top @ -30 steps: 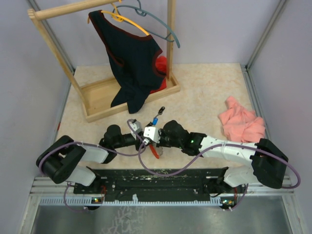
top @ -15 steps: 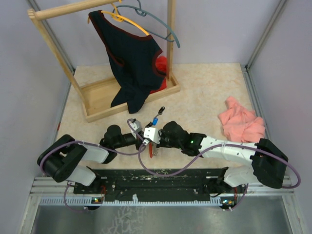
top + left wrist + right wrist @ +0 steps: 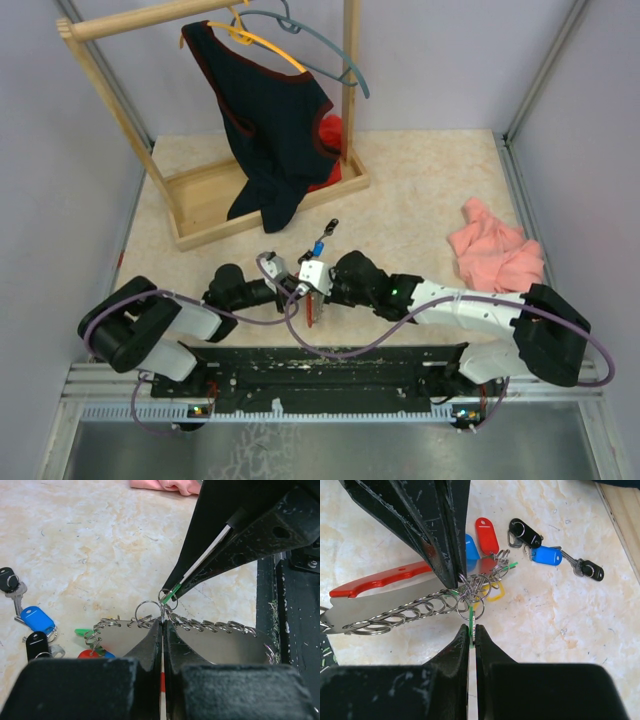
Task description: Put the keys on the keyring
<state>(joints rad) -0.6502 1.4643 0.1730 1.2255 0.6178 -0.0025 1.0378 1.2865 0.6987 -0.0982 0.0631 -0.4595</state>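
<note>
On the pale tabletop (image 3: 420,190), the left pincer (image 3: 162,622) squeezes the keyring (image 3: 380,581) and the right pincer (image 3: 471,630) pinches a thin green key (image 3: 173,592).

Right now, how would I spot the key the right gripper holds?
Find the keyring at the middle of the table's near edge. At its wire rings, the right gripper pinches a green tag edge-on; the neighbouring tags are red, blue and yellow.

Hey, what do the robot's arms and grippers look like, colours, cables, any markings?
Left arm and right arm have white link shells between bulky black joints, with a purple cable looping along each. A small green light glows on the right arm. The left gripper and right gripper have black wedge-shaped jaws, scuffed with pale specks.
</note>
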